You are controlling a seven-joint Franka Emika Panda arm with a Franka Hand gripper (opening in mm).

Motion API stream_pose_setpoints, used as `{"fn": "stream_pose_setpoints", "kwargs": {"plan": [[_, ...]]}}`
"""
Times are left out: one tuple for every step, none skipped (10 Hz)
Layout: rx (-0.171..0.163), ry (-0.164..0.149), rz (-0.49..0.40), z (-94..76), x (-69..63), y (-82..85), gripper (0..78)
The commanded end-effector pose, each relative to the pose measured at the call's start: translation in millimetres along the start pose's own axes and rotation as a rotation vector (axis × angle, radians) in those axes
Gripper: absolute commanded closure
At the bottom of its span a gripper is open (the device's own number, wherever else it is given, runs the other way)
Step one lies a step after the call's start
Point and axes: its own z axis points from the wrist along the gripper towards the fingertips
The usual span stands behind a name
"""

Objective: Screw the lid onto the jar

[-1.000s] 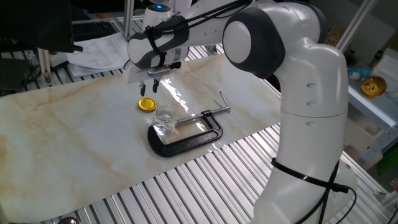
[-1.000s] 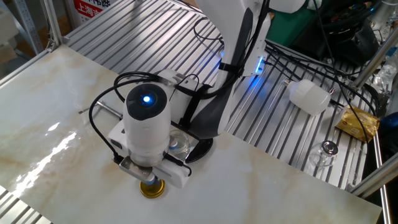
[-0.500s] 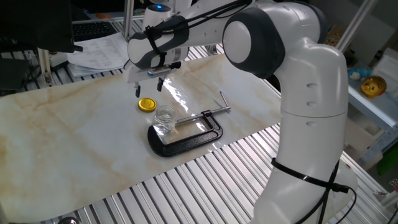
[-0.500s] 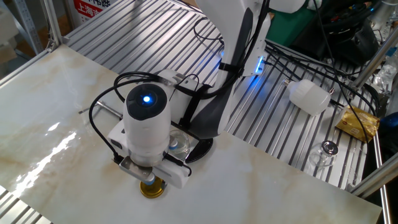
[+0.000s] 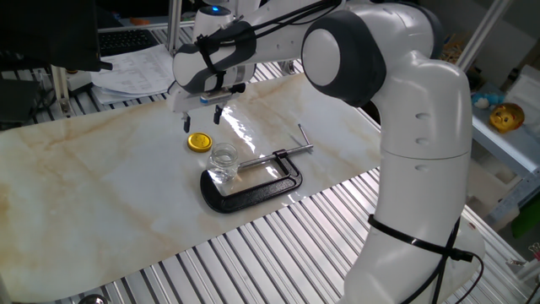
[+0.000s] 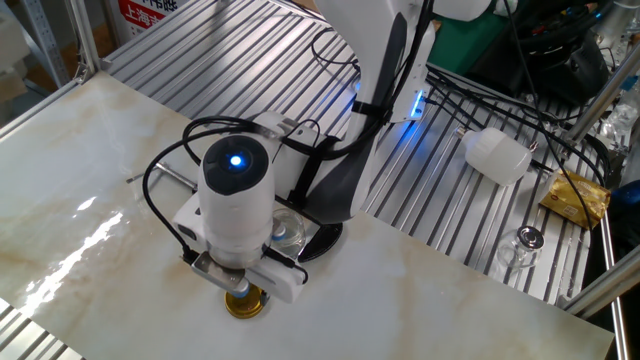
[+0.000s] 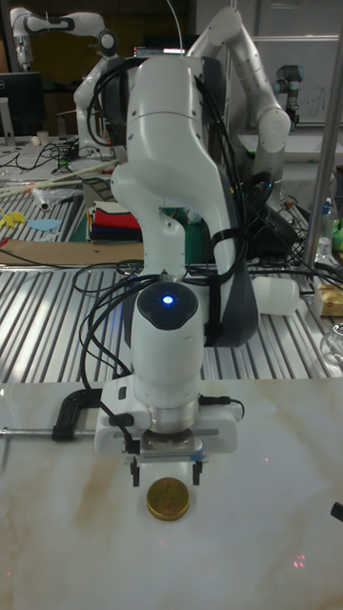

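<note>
The gripper (image 7: 166,471) hangs directly above the lid (image 7: 168,498), its jaws spread wide, one finger on each side and both tips clear of the cap. In the tall fixed view there is a visible gap between the fingertips and the yellow disc, so nothing is pinched.

The lid (image 5: 200,141) lies flat on the marble tabletop (image 5: 101,186), just beside the jar (image 5: 224,160) but not touching it. From the fixed view that takes in the whole arm, the gripper (image 5: 203,120) sits above and slightly behind the lid, dark fingers pointing straight down.

The jar stands upright and open-mouthed, inside the frame of the black C-clamp (image 5: 253,184). The clamp lies flat, its silver screw (image 5: 283,154) running away from the jar. Whether the clamp is actually pressing on the glass, I cannot tell.

Over to the other fixed view: the wrist with its blue light (image 6: 236,158) hides most of the fingers, and the lid (image 6: 245,304) peeks out just below the gripper body. The jar (image 6: 288,230) is partly hidden behind the wrist, beyond the lid from this side. In the tall fixed view the clamp (image 7: 71,416) shows to one side of the gripper, farther back than the lid.
</note>
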Motion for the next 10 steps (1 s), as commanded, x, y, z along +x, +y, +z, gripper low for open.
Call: {"fn": "stream_pose_setpoints", "kwargs": {"plan": [[0.024,0.043,0.006,-1.6,-1.1,-0.1,0.1],[0.024,0.043,0.004,-1.6,-1.1,-0.1,0.1],[0.023,0.043,0.002,-1.6,-1.1,-0.1,0.1],[0.023,0.043,0.002,-1.6,-1.1,-0.1,0.1],[0.022,0.043,-0.002,-1.2,-1.4,0.2,0.1],[0.022,0.043,-0.003,-0.4,-2.0,0.7,0.1],[0.022,0.042,-0.003,0.6,-2.8,1.4,0.1],[0.022,0.042,-0.004,0.9,-3.0,1.5,0.1],[0.022,0.043,-0.006,1.9,-3.7,2.2,0.1],[0.022,0.044,-0.007,2.2,-4.0,2.4,0.1]]}}
